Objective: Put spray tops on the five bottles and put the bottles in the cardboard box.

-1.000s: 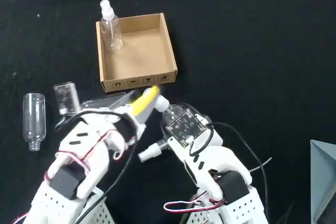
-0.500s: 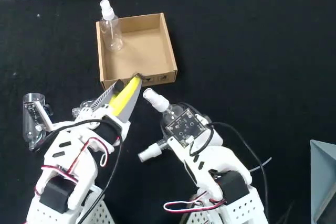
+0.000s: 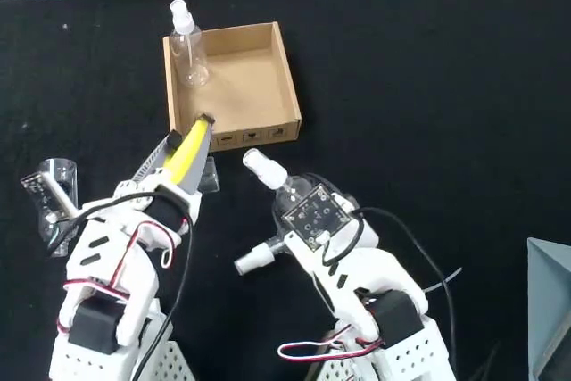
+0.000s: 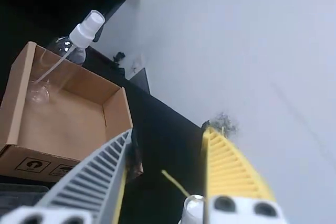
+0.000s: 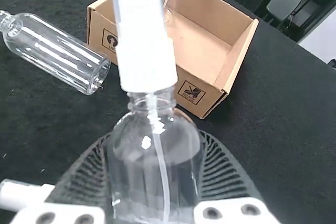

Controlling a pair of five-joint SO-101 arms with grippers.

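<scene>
The cardboard box (image 3: 290,86) sits at the table's far middle, with one spray-topped bottle (image 3: 187,46) upright in its far left corner. My right gripper (image 3: 287,195) is shut on a clear bottle (image 5: 152,145) that carries a white spray top (image 3: 260,167) and leans toward the box. My left gripper (image 3: 187,133) is open, its yellow finger (image 4: 231,177) and grey finger (image 4: 89,182) wide apart just short of the box's near left corner. An empty bottle (image 5: 52,51) lies by the box front, beside the left gripper. Another empty bottle (image 3: 55,194) lies at the far left, partly behind the left arm.
A clear bottle with a white spray top (image 3: 254,259) lies on the black cloth, partly under my right gripper. A grey object (image 3: 549,301) stands at the right edge. The table right of the box is bare black cloth.
My left arm has swung left, away from the held bottle's spray top, toward the box's near left corner. The right arm and its bottle have stayed put.
</scene>
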